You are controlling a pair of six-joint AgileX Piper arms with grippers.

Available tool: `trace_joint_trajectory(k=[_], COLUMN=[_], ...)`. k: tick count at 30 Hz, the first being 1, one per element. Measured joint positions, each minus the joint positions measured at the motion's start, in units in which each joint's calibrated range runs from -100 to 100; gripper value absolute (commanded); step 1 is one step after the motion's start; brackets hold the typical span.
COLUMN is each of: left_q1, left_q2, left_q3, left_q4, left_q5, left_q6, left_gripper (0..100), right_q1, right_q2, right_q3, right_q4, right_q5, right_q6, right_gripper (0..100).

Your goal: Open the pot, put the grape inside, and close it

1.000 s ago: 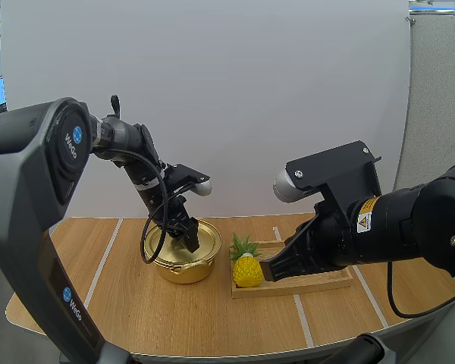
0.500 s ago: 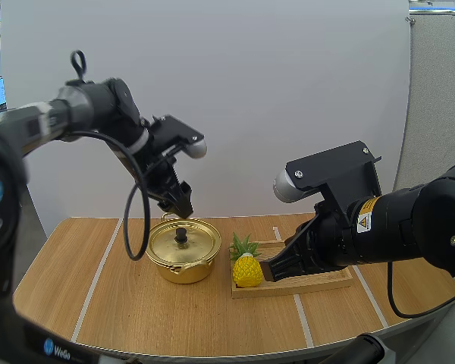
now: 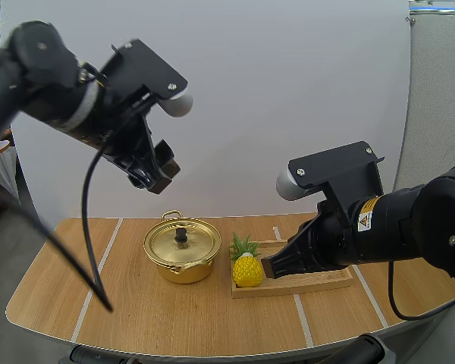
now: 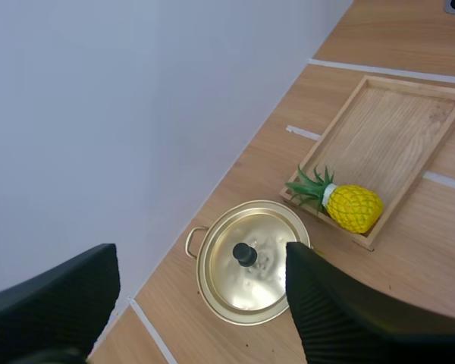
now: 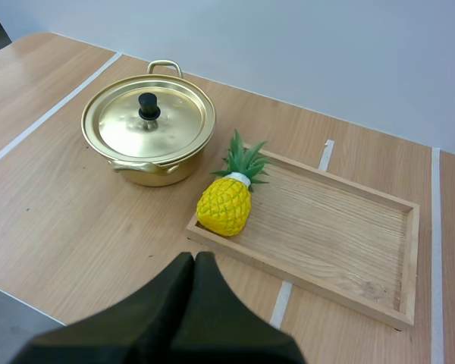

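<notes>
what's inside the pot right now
Not visible: the gold lid, with its black knob on top, sits flat on the pot and covers the whole opening, so the contents are hidden.

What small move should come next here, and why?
Probably keep moving the open left pincer away from the black knob on the round gold pot lid. The lid sits on, the yellow pineapple lies outside on the wooden tray, and the pincer hangs high above.
</notes>
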Motion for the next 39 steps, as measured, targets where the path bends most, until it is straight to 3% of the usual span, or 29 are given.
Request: trace_joint_trajectory(k=[10, 11, 14, 15, 16, 17, 26, 32, 37, 39], left_q1=[0.0, 0.0, 0.0, 0.0, 0.0, 0.0, 0.0, 0.0, 0.0, 0.0], left_q2=[-11.5, -12.3, -13.0, -13.0, -13.1, -13.5, -22.6, -27.4, -34.0, -39.4], left_q3=[0.0, 0.0, 0.0, 0.0, 0.0, 0.0, 4.6, 11.8, 20.8, 27.9], left_q4=[0.3, 0.4, 0.4, 0.4, 0.4, 0.4, 0.6, 0.5, 0.4, 0.4], left_q5=[0.5, 0.5, 0.5, 0.5, 0.5, 0.5, 0.5, 0.6, -0.2, -6.3], left_q6=[-9.9, -10.9, -11.8, -12.1, -12.3, -12.6, -16.3, -16.8, -19.0, -20.6], left_gripper=[100, 95, 49, 24, 7, 0, 0, 0, 0, 0], right_q1=[-2.2, -2.5, -2.9, -2.9, -3.0, -3.2, -5.2, -5.3, -6.3, -6.4], right_q2=[-0.3, -0.6, -1.6, -1.7, -2.0, -2.4, -15.0, -16.8, -16.9, -16.9], right_q3=[0.0, 0.0, 0.0, 0.0, 0.0, 0.0, 0.0, 0.0, 0.0, 0.0], right_q4=[0.3, 0.3, 0.3, 0.3, 0.3, 0.3, 0.3, 0.8, 1.9, 2.1], right_q5=[0.0, 0.0, 0.0, 0.0, 0.0, 0.0, -0.2, -0.2, -1.7, -4.3], right_q6=[0.0, 0.0, 0.0, 0.0, 0.0, 0.0, 0.0, 0.0, 0.0, 0.0], right_gripper=[0, 0, 0, 0, 0, 0, 0, 0, 0, 0])
